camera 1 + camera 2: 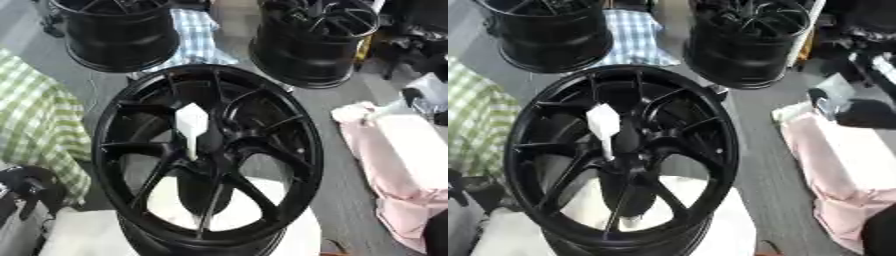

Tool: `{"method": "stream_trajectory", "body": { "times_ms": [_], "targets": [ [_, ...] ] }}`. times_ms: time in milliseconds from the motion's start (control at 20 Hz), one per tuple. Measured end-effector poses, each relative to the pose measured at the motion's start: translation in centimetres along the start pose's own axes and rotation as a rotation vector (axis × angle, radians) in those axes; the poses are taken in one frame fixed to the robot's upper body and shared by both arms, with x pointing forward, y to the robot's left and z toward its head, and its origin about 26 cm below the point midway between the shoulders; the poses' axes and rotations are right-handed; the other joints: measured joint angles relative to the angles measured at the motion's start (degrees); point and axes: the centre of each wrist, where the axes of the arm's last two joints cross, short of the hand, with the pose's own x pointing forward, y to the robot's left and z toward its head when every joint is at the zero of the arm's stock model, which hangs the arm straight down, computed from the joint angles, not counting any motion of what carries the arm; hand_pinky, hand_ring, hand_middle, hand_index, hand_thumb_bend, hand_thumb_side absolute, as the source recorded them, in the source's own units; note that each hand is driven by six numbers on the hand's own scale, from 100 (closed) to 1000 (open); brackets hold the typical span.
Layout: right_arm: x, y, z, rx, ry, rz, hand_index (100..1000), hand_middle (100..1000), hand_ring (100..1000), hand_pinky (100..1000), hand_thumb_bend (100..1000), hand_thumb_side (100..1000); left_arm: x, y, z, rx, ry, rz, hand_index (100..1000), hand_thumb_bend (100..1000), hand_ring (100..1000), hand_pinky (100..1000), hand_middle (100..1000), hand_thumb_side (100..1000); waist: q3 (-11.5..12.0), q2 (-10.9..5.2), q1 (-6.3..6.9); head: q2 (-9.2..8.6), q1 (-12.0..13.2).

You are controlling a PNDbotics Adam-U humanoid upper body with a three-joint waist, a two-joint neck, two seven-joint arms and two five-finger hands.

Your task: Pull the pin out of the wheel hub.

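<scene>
A large black spoked wheel hub lies face up in the middle, resting on a white pad. A white pin stands in its centre, with a broad head on top and a thin shaft running down into the hub's bore. Neither hand touches the pin or the hub. A dark part of my left hand shows at the lower left edge, beside the hub's rim. A dark part of my right hand shows at the right side, well away from the hub.
Two more black wheels stand at the back. A green checked cloth lies at the left, a blue checked cloth between the back wheels, and a pink cloth at the right. Grey floor runs between hub and pink cloth.
</scene>
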Motion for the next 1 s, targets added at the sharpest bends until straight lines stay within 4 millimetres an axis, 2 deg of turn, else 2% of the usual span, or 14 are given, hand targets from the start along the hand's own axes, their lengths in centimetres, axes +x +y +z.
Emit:
{"method": "stream_trajectory", "body": {
  "times_ms": [50,150,250,350,450,600,1000],
  "targets": [
    [-1.4,1.0,0.8,-0.089,0.071,-0.040,891,753,748,808,416,396,0.0,0.0,0.0,0.001,0.000,0.000,712,100,187,521,519,819,-0.1,0.08,0.19,0.00,0.1],
    [-4.0,3.4,2.2,-0.287,0.211,-0.133,886,747,739,800,449,415,0.0,0.1,0.2,0.007,0.000,-0.002,712,100,181,521,519,817,-0.5,0.09,0.62,0.00,0.3],
    [-5.9,6.4,3.3,-0.459,0.320,-0.241,877,739,729,794,448,411,-0.1,0.1,0.5,0.014,0.002,-0.003,712,100,183,521,519,818,-0.8,0.09,1.01,0.00,0.4],
    [-6.8,9.4,3.9,-0.573,0.381,-0.345,872,736,725,793,438,407,-0.2,0.1,0.6,0.015,0.002,-0.004,712,100,184,521,519,819,-0.9,0.07,1.26,0.00,0.4],
    [-6.7,12.0,4.0,-0.615,0.395,-0.429,864,728,721,790,419,388,-0.2,0.0,0.6,0.016,0.000,-0.006,712,100,180,521,519,818,-0.9,0.07,1.38,0.00,0.4],
    [-5.6,14.3,3.2,-0.601,0.342,-0.523,857,719,714,786,386,369,-0.2,0.0,0.6,0.016,-0.002,-0.008,712,100,184,521,519,820,-0.9,0.09,1.41,0.00,0.1],
    [-1.9,16.3,1.1,-0.470,0.170,-0.646,850,708,705,779,327,343,-0.3,0.0,0.6,0.016,-0.006,-0.012,712,100,185,521,519,820,-0.3,0.14,1.67,0.00,-0.1]
  ]
}}
